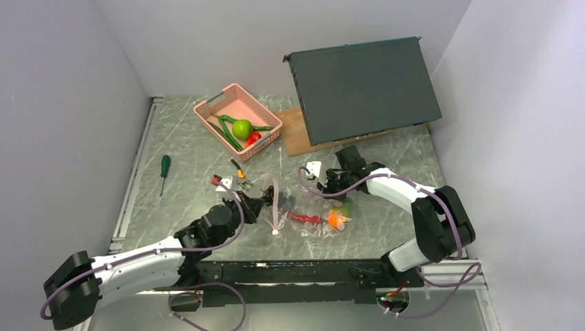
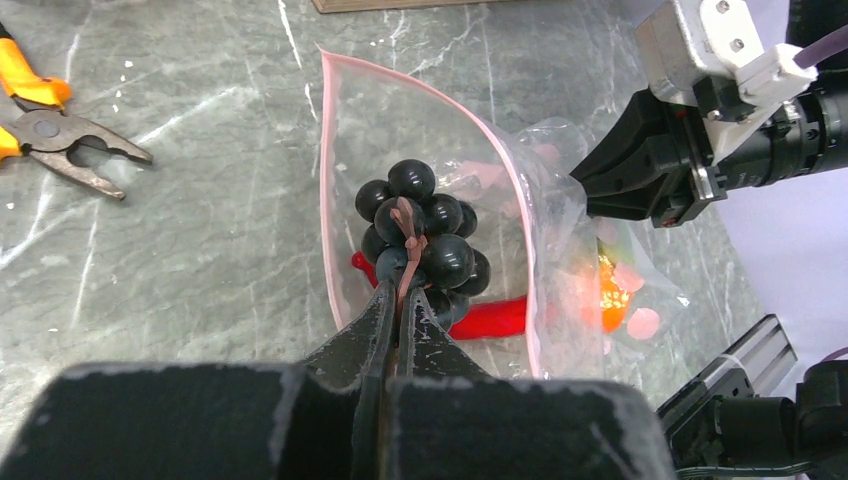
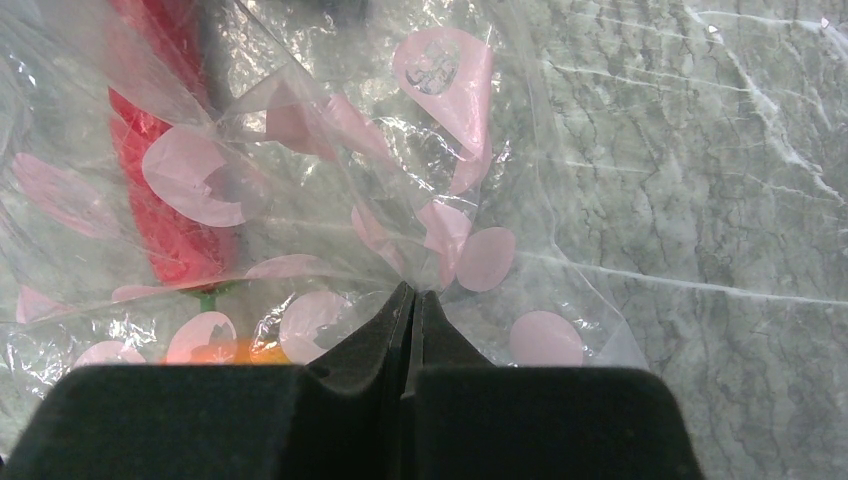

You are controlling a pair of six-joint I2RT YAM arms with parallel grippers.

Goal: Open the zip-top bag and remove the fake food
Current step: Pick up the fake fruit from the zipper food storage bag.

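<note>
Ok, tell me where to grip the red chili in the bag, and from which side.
Probably grip the chili across its slim body at the bare end showing beside the grapes, which cover its middle. Come in through the bag's open mouth, from the left gripper's side, after that gripper lifts the grapes clear. The right gripper pinches the film opposite.

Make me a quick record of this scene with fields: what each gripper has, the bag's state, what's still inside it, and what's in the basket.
left gripper: shut on the stem of the grape bunch, at the bag's mouth
right gripper: shut on a fold of the bag
bag state: mouth open
still in bag: red chili, orange piece
basket: green apple, red piece, long green pieces
</note>
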